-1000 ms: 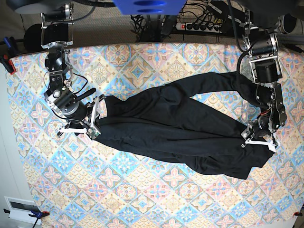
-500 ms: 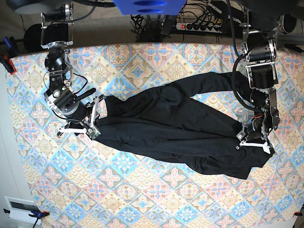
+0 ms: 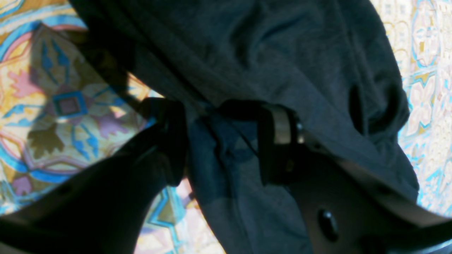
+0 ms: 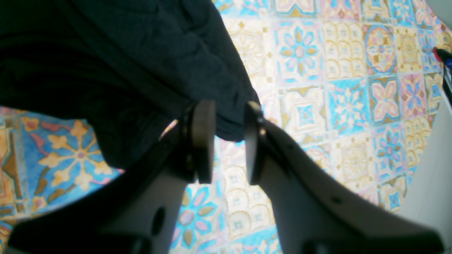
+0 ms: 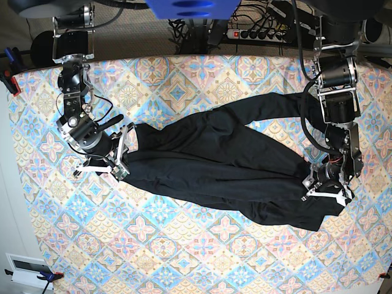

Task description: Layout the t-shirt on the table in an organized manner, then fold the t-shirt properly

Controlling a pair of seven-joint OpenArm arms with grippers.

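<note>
Black t-shirt (image 5: 220, 165) sprawls across the patterned table (image 5: 184, 257), both grippers (image 3: 222, 141) (image 4: 229, 141) over its edges, the left one's jaws open, the right one's part-closed.

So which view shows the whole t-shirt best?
The base view: the t-shirt lies bunched diagonally across the table, mostly visible. Each wrist view shows only part of the shirt.

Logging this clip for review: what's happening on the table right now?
Two robot arms are working a black t-shirt on the patterned table. The shirt lies stretched in a crumpled diagonal band, not yet flat or folded. The left claw has a fold of the shirt's fabric between its fingers at one end. The right claw is at the opposite end, fabric edge lying below its fingers.
</note>
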